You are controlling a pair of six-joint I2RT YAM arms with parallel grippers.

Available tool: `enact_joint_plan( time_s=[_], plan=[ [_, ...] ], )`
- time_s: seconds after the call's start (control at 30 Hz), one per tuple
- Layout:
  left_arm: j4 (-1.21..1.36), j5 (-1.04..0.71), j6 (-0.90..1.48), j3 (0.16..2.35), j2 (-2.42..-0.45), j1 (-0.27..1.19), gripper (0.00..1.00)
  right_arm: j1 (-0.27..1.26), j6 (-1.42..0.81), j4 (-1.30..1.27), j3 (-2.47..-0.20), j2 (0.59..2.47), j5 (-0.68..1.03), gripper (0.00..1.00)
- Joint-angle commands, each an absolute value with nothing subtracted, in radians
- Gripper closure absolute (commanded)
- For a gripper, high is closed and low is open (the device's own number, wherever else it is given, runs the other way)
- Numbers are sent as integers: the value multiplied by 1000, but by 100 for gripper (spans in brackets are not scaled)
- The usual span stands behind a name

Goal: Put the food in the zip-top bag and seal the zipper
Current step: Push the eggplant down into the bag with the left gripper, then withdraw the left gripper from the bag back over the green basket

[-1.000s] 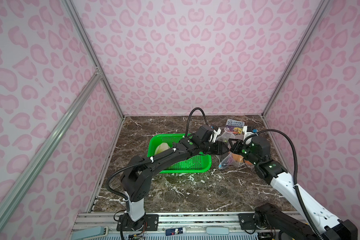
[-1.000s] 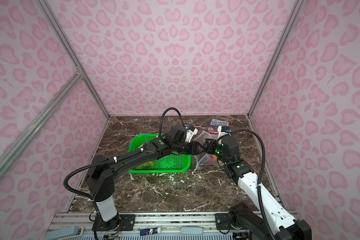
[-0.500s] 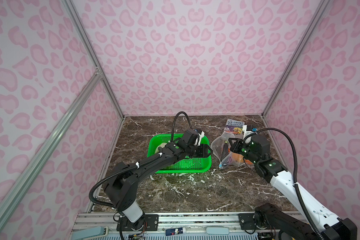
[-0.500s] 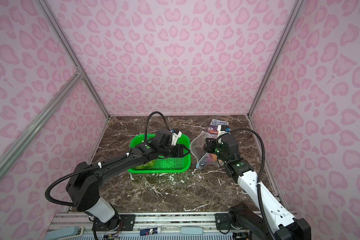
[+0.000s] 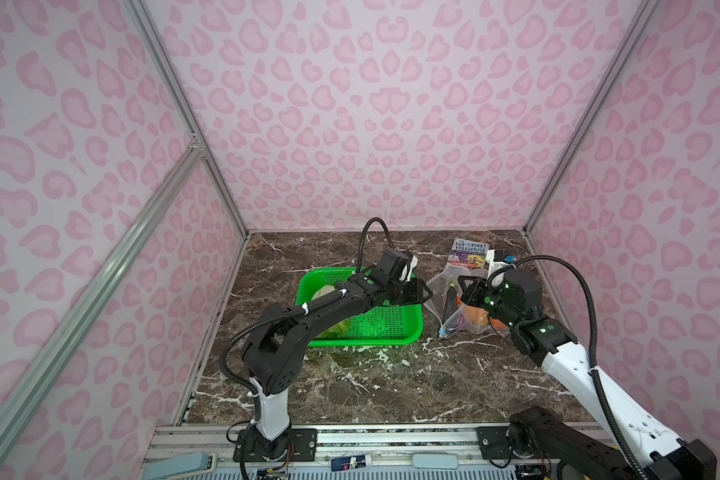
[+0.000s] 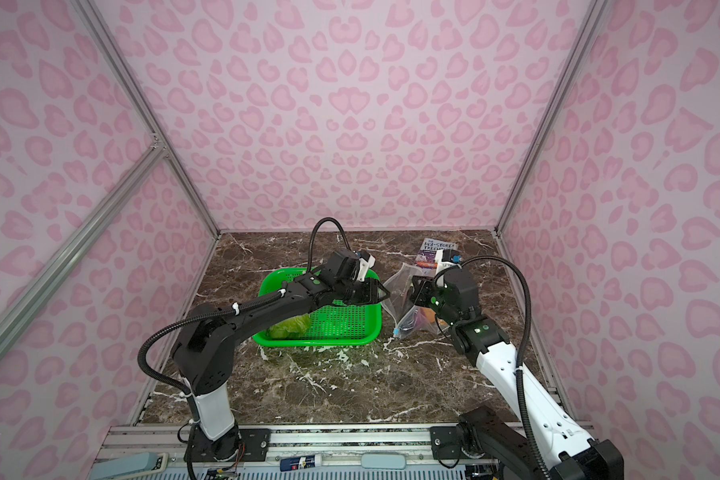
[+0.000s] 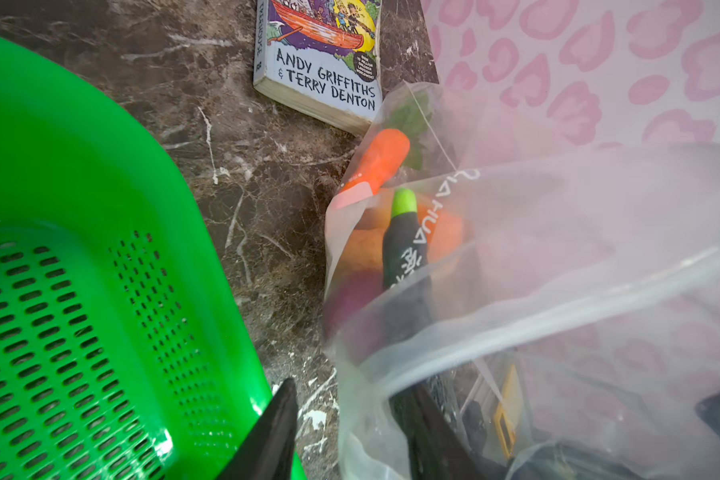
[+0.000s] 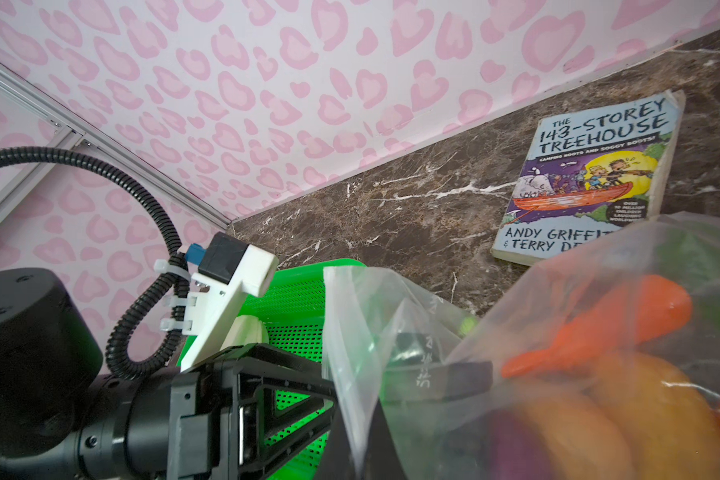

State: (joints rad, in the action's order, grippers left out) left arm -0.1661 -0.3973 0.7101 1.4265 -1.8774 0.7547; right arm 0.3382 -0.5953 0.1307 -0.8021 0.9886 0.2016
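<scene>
Left gripper (image 5: 424, 293): jaws part-open, set astride the bag (image 5: 438, 286) lip. One finger (image 7: 429, 436) is seen inside the film, the other outside, beside the basket (image 5: 412, 328) rim.
Right gripper (image 5: 464, 286): closed on the bag's far lip, which is held raised.
Carrot (image 7: 377, 160) and eggplant (image 7: 404, 249): shown bagged, clearest in the left wrist view.
Cabbage (image 5: 323, 293): seen in the basket in both top views.
Book (image 5: 469, 251): laid behind the bag.
Tabletop (image 5: 391, 386): broad marble is seen in front.
</scene>
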Motion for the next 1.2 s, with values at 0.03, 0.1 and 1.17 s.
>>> enact_joint_plan(
  time_s=[0.03, 0.1, 1.17],
  plan=[
    [-138, -418, 704, 1451, -1897, 754, 90, 339, -574, 142, -808, 982, 193, 100],
    [-134, -423, 701, 1451, -1898, 754, 96, 339, -568, 153, -811, 985, 196, 100],
    [-162, -587, 592, 1657, -1717, 774, 97, 156, -346, 483, -1117, 890, 116, 100]
  ],
)
